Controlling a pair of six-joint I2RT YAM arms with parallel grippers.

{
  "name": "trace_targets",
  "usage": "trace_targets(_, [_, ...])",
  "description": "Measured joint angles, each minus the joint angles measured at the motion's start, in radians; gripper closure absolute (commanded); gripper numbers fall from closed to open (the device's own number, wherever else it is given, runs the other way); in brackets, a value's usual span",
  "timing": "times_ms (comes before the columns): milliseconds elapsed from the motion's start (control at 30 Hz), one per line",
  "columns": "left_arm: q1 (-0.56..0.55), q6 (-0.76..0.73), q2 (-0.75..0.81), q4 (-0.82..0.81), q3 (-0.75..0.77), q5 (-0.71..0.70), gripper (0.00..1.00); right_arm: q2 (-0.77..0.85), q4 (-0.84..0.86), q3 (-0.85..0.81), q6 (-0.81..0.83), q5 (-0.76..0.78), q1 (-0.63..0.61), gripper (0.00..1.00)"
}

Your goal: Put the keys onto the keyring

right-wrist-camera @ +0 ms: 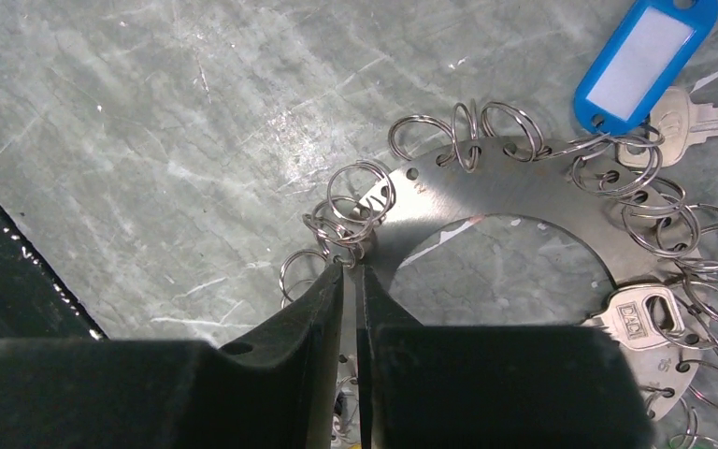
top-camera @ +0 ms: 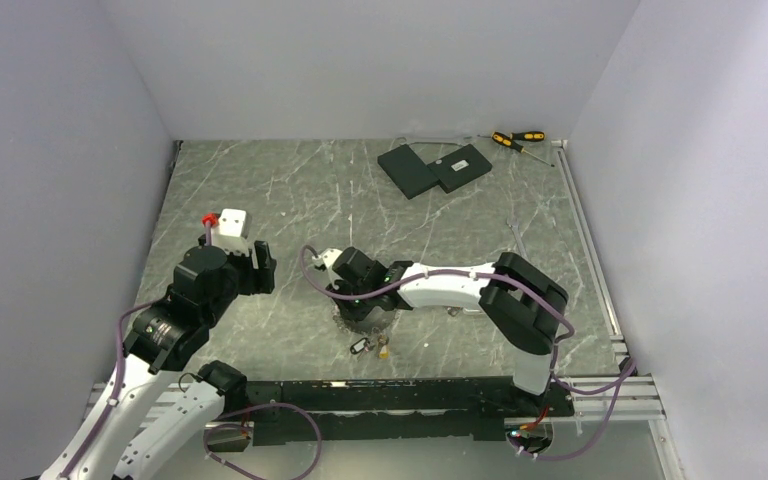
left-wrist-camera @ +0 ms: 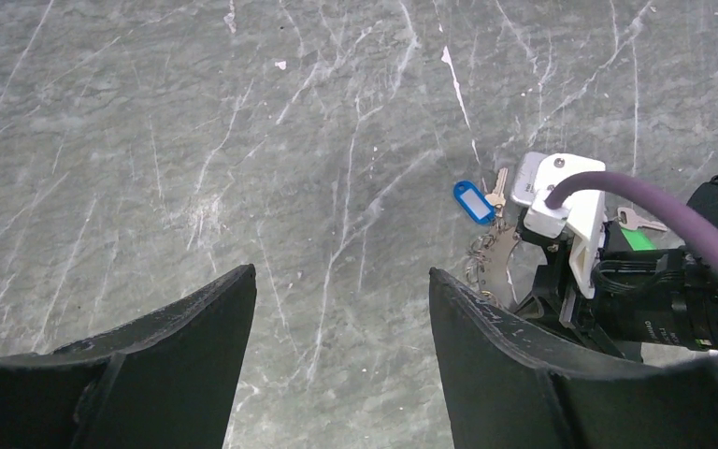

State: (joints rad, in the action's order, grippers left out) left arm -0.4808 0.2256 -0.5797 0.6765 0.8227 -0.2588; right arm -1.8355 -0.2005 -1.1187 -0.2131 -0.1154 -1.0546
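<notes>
The keyring [right-wrist-camera: 486,187] is a flat grey metal ring with several small split rings around its rim; it lies on the marble table. My right gripper [right-wrist-camera: 351,271] is shut on its rim at the near left. A blue-tagged key [right-wrist-camera: 643,58] lies by the ring's far right, and a silver key [right-wrist-camera: 638,313] sits at its right rim. In the top view the right gripper [top-camera: 353,303] covers most of the keyring [top-camera: 343,320]; a dark-tagged key [top-camera: 359,347] and a yellowish key [top-camera: 384,350] lie just in front. My left gripper [left-wrist-camera: 341,273] is open and empty, to the left of the keyring [left-wrist-camera: 497,257].
Two flat black slabs [top-camera: 435,168] and yellow-and-black screwdrivers [top-camera: 518,140] lie at the back right. White walls close in three sides. A metal rail [top-camera: 410,395] runs along the near edge. The right arm's purple cable [left-wrist-camera: 654,201] crosses the left wrist view.
</notes>
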Motion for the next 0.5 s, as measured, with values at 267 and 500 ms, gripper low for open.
trace_targets(267, [0.006,0.0,-0.006,-0.001,0.0,0.0,0.27,-0.01,0.043,0.006,0.004,-0.055,-0.001,0.54])
trace_targets(500, [0.01,0.0,-0.009,-0.007,-0.001,0.007,0.27,-0.011,0.074,0.033,0.058,-0.238,-0.002,0.57])
